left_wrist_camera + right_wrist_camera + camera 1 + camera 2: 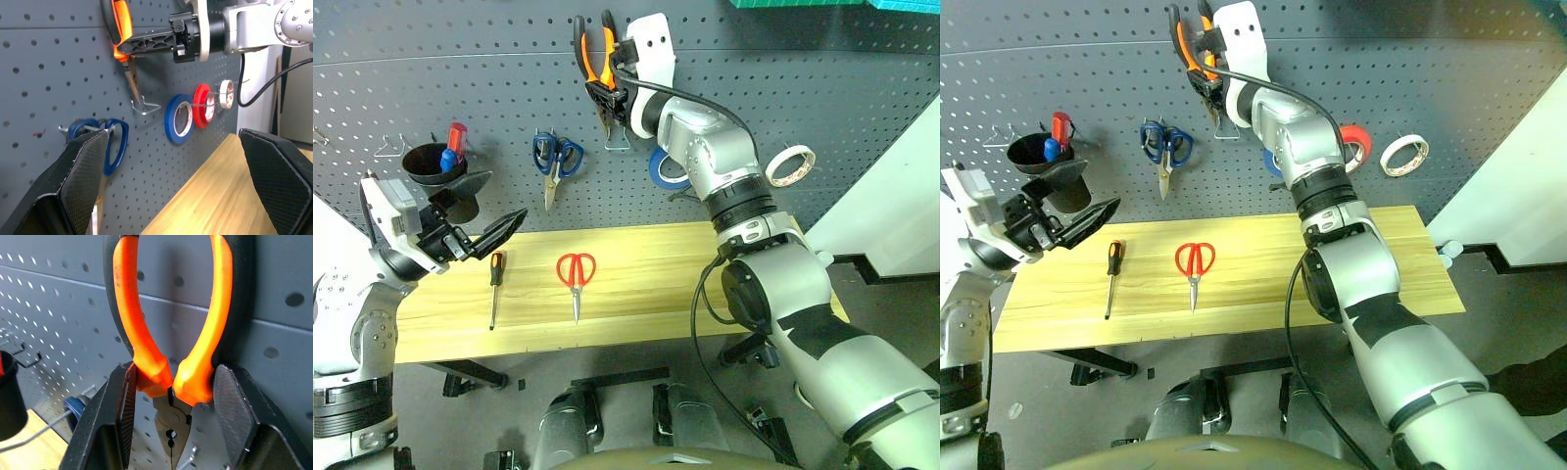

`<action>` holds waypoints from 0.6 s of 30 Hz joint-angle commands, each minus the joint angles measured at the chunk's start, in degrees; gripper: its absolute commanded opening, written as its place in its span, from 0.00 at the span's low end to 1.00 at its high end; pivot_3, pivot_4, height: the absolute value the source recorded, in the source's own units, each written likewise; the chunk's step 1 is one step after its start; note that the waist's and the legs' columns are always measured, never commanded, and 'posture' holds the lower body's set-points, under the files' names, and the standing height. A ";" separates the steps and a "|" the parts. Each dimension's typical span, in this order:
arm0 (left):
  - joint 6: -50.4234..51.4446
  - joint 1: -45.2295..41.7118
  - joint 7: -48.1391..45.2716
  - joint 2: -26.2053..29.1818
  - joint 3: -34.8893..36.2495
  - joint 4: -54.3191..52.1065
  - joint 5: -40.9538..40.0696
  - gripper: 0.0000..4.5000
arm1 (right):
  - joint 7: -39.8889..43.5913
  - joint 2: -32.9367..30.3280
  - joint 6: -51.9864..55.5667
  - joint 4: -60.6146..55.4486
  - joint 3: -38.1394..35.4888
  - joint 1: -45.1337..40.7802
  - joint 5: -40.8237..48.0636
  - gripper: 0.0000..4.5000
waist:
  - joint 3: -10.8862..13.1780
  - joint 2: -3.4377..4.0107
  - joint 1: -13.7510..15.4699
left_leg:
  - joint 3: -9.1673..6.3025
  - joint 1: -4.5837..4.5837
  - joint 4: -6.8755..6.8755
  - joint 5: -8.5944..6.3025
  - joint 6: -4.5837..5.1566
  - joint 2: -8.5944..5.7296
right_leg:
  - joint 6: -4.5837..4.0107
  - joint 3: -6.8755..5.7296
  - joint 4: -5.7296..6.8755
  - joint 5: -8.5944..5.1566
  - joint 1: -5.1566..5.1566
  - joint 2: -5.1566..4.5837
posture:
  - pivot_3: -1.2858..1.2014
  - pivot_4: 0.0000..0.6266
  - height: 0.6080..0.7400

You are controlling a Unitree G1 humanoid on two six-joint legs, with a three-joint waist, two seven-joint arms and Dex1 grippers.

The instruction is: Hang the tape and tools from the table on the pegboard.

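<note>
My right gripper [607, 95] is shut on the orange-and-black pliers [128, 308], holding them nose down against the dark grey pegboard [822, 88], just above a wire hook [619, 142]. The small screwdriver [494, 284] and the red-handled scissors [576, 274] lie on the light wood table [646, 284], left of centre. The whitish tape [790, 164] hangs on the pegboard at the right. My left gripper [494, 208] is open and holds nothing, hovering over the table's left end, beside the screwdriver.
On the pegboard hang blue-handled scissors [555, 159], a blue tape roll [664, 171] and a red roll [1356, 145]. At the left, a black cup [433, 164] holds red and blue-handled tools. A white wall panel stands right of the table.
</note>
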 commanded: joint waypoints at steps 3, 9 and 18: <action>-1.53 0.34 0.09 1.31 1.12 -2.14 0.25 1.00 | -2.23 -0.50 -2.63 -0.27 -0.20 -0.03 -2.50 0.45 | -0.05 -0.04 0.19 | 0.00 0.10 0.00 0.01 -0.02 0.01 | -0.01 0.00 0.01 0.00 0.10 0.00 | 0.55 0.08 0.92; -1.97 -0.05 -0.38 1.53 0.64 -1.00 0.68 1.00 | -2.83 0.08 -0.50 -0.91 -0.21 1.95 -3.19 0.45 | -0.30 -0.06 0.26 | 0.02 0.17 -0.05 0.01 -0.03 0.02 | -0.06 0.03 0.01 -0.03 0.13 0.00 | 0.54 0.09 0.92; -2.64 -0.69 -0.95 1.52 0.07 0.23 1.22 1.00 | -3.71 -0.24 0.09 0.44 -0.48 2.97 -4.16 0.52 | -0.35 -0.07 0.21 | 0.02 0.20 -0.05 0.02 -0.04 0.02 | -0.08 0.03 0.04 -0.03 0.13 0.00 | 0.54 0.09 0.92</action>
